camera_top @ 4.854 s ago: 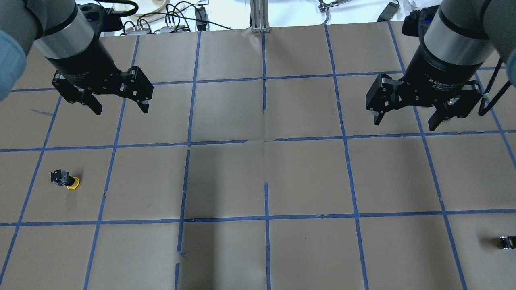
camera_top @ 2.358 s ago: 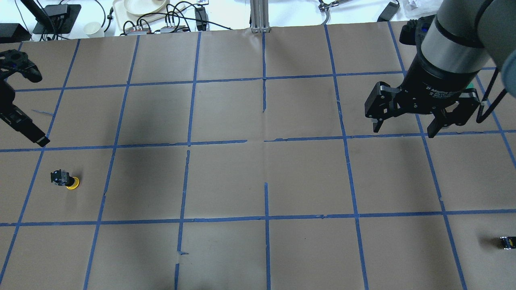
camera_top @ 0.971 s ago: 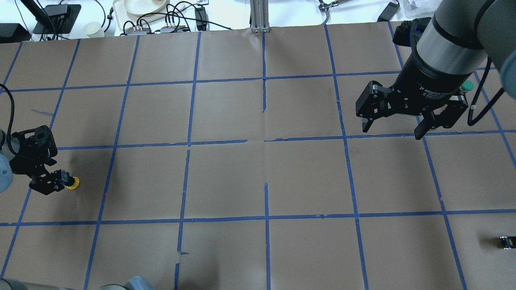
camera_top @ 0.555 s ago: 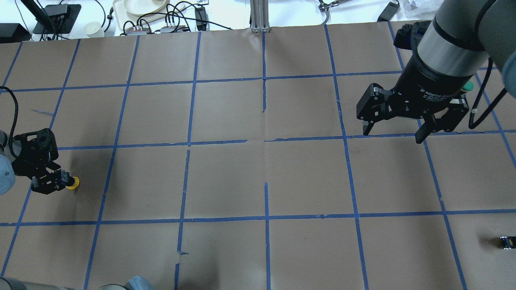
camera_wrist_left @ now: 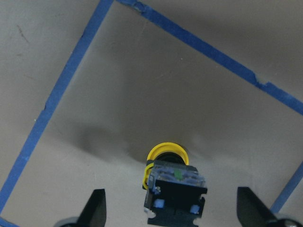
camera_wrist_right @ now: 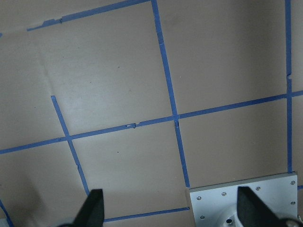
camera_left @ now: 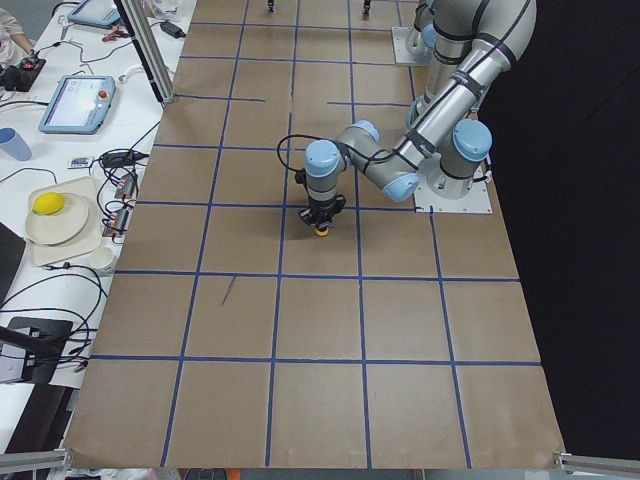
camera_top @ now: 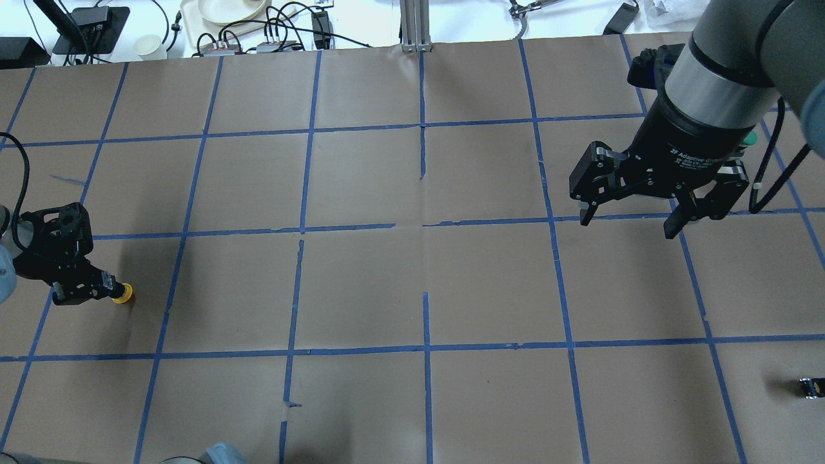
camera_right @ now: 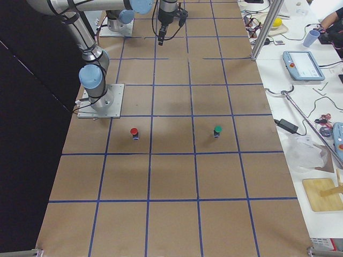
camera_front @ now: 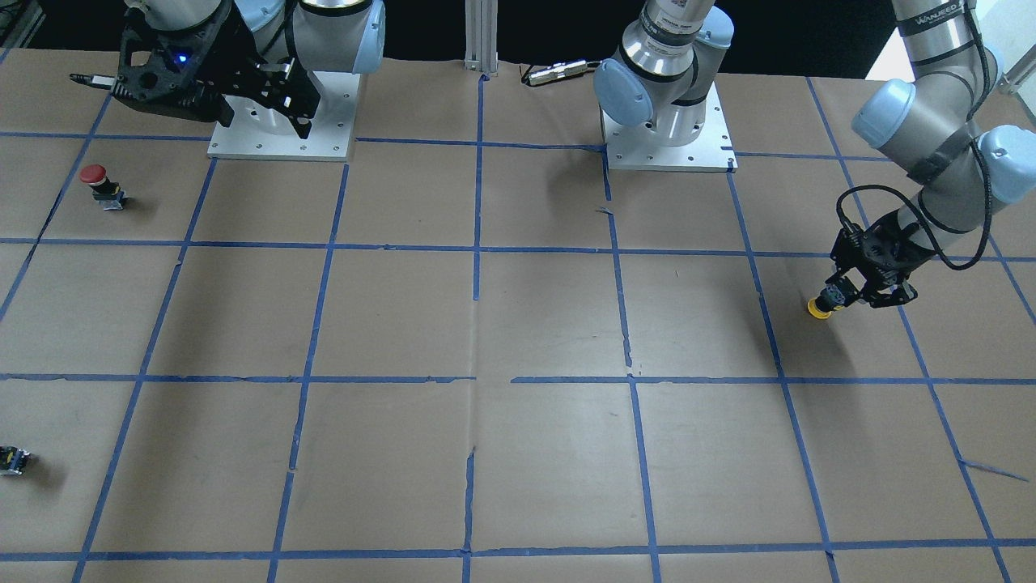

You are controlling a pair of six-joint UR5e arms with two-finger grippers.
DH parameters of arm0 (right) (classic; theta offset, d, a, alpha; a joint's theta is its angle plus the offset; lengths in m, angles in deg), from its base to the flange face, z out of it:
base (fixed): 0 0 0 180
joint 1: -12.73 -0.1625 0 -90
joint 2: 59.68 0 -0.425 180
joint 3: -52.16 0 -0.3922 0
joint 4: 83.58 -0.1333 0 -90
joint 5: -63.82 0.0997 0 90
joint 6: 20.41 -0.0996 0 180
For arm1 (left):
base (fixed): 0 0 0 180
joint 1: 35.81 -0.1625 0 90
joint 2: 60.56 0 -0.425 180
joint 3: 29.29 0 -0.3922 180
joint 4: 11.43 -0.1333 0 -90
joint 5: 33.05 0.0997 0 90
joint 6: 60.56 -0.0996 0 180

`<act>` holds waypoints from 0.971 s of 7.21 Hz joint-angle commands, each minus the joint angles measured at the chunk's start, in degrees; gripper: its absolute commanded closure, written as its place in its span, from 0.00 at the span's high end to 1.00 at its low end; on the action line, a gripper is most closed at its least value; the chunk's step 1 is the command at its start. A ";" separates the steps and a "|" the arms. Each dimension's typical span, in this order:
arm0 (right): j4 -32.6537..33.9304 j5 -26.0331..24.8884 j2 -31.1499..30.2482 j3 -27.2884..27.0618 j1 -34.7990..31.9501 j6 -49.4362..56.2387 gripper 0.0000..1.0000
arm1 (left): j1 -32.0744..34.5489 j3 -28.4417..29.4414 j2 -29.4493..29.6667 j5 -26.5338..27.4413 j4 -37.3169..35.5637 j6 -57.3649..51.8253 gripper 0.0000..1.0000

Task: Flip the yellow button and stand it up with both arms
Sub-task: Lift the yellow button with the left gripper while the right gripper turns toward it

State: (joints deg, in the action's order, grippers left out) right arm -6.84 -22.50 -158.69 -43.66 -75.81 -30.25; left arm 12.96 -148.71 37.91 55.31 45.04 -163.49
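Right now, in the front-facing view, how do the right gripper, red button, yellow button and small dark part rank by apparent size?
1. The right gripper, clearly largest.
2. The red button and yellow button: about alike. The yellow one is between the left gripper's fingers, but still plain to see.
3. The dark part, smallest.

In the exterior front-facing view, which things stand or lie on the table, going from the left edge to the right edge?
tiny dark component → red button → right arm's base plate → left arm's base plate → yellow button
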 commanded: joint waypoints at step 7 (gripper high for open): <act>10.94 33.13 5.13 -0.07 0.12 -37.69 1.00 | 24.50 17.81 -9.53 -44.76 53.97 49.22 0.04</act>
State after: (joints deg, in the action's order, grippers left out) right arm -1.06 6.19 -155.66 -43.77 -75.56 -63.21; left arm 33.63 -131.58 28.94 19.85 94.01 -117.10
